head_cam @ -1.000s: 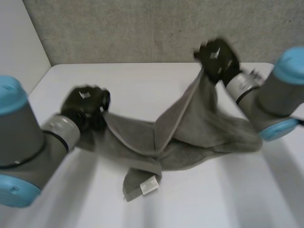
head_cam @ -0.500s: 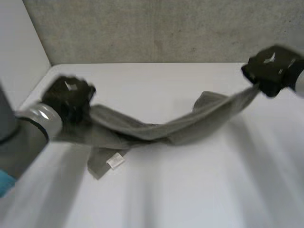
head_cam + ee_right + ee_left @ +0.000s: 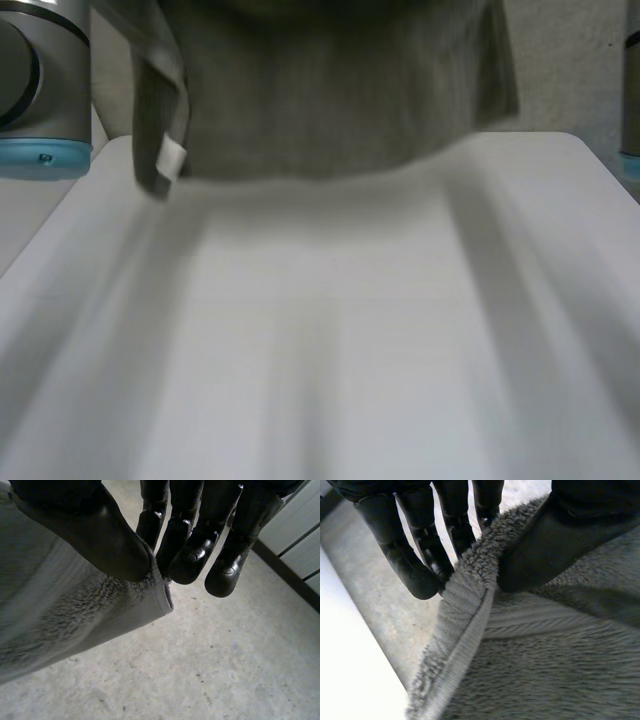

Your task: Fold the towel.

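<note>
The grey towel [image 3: 330, 90] hangs spread out in the air above the far part of the white table [image 3: 330, 350], its lower edge off the surface. A white label [image 3: 172, 158] dangles from a folded strip at its left side. In the left wrist view my left hand [image 3: 555, 535] pinches the towel's hemmed edge [image 3: 470, 630] between thumb and fingers [image 3: 415, 560]. In the right wrist view my right hand [image 3: 95, 535] pinches a corner of the towel [image 3: 75, 615] between thumb and fingers [image 3: 195, 540].
My left arm [image 3: 40, 80] stands at the far left of the table and a sliver of my right arm [image 3: 632, 100] at the far right. A grey wall [image 3: 570, 70] rises behind the table. The grey wall lies behind the right hand.
Both hands have risen and moved apart, lifting the towel off the table. It sagged between them before and now hangs spread and flat.
</note>
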### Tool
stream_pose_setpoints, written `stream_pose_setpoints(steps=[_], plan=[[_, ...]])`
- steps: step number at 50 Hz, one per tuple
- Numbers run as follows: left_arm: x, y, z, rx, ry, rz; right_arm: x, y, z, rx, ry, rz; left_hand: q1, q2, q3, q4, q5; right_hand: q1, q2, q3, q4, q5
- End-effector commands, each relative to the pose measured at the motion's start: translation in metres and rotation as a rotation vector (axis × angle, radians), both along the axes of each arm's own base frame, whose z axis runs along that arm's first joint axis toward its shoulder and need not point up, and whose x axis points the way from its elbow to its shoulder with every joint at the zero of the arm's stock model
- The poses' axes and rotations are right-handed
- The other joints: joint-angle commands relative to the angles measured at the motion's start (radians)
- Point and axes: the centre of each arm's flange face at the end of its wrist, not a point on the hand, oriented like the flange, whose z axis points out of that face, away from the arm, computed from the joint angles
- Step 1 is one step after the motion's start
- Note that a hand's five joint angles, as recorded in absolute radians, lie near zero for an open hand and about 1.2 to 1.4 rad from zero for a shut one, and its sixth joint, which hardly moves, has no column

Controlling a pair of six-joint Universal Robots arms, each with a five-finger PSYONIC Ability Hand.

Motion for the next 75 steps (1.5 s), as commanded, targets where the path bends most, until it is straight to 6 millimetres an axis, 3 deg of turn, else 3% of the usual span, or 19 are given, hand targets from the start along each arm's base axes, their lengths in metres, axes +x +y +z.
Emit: stream_pose_setpoints(steps=[1, 3, 4, 6, 9, 15, 17, 20, 25, 32, 41, 43, 45, 50, 57, 60, 62, 66, 75], plan=[[0.004, 0.016, -0.084, 0.229, -0.109, -0.076, -0.007, -0.007, -0.057, 0.293, 0.190, 0.078, 0.020, -0.057, -0.153, -0.122, -0.239, 0.069, 0.096, 0.062, 0.065, 0.063], [0.008, 0.027, -0.129, 0.343, -0.180, -0.112, -0.002, -0.001, -0.084, 0.408, 0.276, 0.143, 0.020, -0.057, -0.153, -0.122, -0.239, 0.069, 0.096, 0.062, 0.065, 0.063], [0.008, 0.027, -0.129, 0.343, -0.181, -0.112, -0.002, -0.001, -0.084, 0.409, 0.276, 0.143, 0.020, -0.057, -0.153, -0.122, -0.239, 0.069, 0.096, 0.062, 0.065, 0.063], [0.016, 0.038, -0.161, 0.420, -0.226, -0.143, 0.001, 0.003, -0.110, 0.525, 0.321, 0.192, 0.020, -0.057, -0.153, -0.122, -0.239, 0.069, 0.096, 0.062, 0.065, 0.063], [0.019, 0.044, -0.176, 0.453, -0.243, -0.157, 0.002, 0.005, -0.126, 0.594, 0.338, 0.212, 0.020, -0.057, -0.153, -0.122, -0.239, 0.069, 0.096, 0.062, 0.065, 0.063], [0.021, 0.069, -0.229, 0.555, -0.316, -0.227, 0.003, 0.019, -0.195, 0.833, 0.440, 0.215, 0.020, -0.057, -0.153, -0.122, -0.239, 0.069, 0.096, 0.062, 0.065, 0.063], [0.022, 0.077, -0.254, 0.613, -0.381, -0.227, 0.002, 0.029, -0.229, 0.928, 0.534, 0.197, 0.020, -0.057, -0.153, -0.122, -0.239, 0.069, 0.096, 0.062, 0.065, 0.063], [0.026, 0.084, -0.274, 0.648, -0.473, -0.206, 0.000, 0.038, -0.251, 0.989, 0.620, 0.169, 0.020, -0.057, -0.153, -0.122, -0.239, 0.069, 0.096, 0.062, 0.065, 0.063], [0.030, 0.094, -0.285, 0.640, -0.602, -0.168, -0.011, 0.042, -0.258, 1.045, 0.645, 0.095, 0.020, -0.057, -0.153, -0.122, -0.239, 0.069, 0.096, 0.062, 0.065, 0.063], [0.033, 0.099, -0.290, 0.642, -0.647, -0.152, -0.016, 0.048, -0.243, 1.031, 0.606, 0.056, 0.020, -0.057, -0.153, -0.122, -0.239, 0.069, 0.096, 0.062, 0.065, 0.063], [0.041, 0.092, -0.292, 0.659, -0.630, -0.123, -0.015, 0.053, -0.264, 1.112, 0.580, 0.097, 0.020, -0.057, -0.153, -0.122, -0.239, 0.069, 0.096, 0.062, 0.065, 0.063], [0.040, 0.093, -0.293, 0.666, -0.619, -0.127, -0.015, 0.054, -0.276, 1.147, 0.590, 0.101, 0.020, -0.057, -0.153, -0.122, -0.239, -0.450, -0.422, -0.457, -0.453, -0.456], [0.041, 0.092, -0.293, 0.670, -0.608, -0.129, -0.016, 0.053, -0.279, 1.152, 0.592, 0.098, 0.020, -0.057, -0.153, -0.122, -0.239, -0.653, -0.626, -0.660, -0.657, -0.659], [0.041, 0.090, -0.291, 0.677, -0.572, -0.134, -0.016, 0.052, -0.280, 1.131, 0.588, 0.094, 0.020, -0.057, -0.153, -0.122, -0.239, -0.711, -0.684, -0.718, -0.714, -0.717], [0.042, 0.088, -0.290, 0.682, -0.550, -0.135, -0.016, 0.047, -0.285, 1.105, 0.572, 0.087, 0.020, -0.057, -0.153, -0.122, -0.239, -0.555, -0.528, -0.562, -0.559, -0.562], [0.045, 0.086, -0.291, 0.689, -0.548, -0.124, -0.015, 0.046, -0.288, 1.104, 0.574, 0.091, -0.144, -0.221, -0.317, -0.286, -0.403, -0.353, -0.326, -0.360, -0.356, -0.359], [0.048, 0.084, -0.292, 0.694, -0.544, -0.113, -0.015, 0.045, -0.291, 1.111, 0.573, 0.091, -0.360, -0.437, -0.533, -0.502, -0.619, 0.039, 0.066, 0.031, 0.035, 0.032], [0.052, 0.081, -0.293, 0.702, -0.540, -0.100, -0.016, 0.044, -0.291, 1.109, 0.563, 0.087, -0.616, -0.694, -0.789, -0.759, -0.876, 0.069, 0.096, 0.062, 0.065, 0.063], [0.067, 0.070, -0.296, 0.735, -0.521, -0.045, -0.031, 0.029, -0.287, 1.145, 0.413, 0.067, -0.652, -0.729, -0.825, -0.794, -0.911, 0.069, 0.096, 0.062, 0.065, 0.063]])
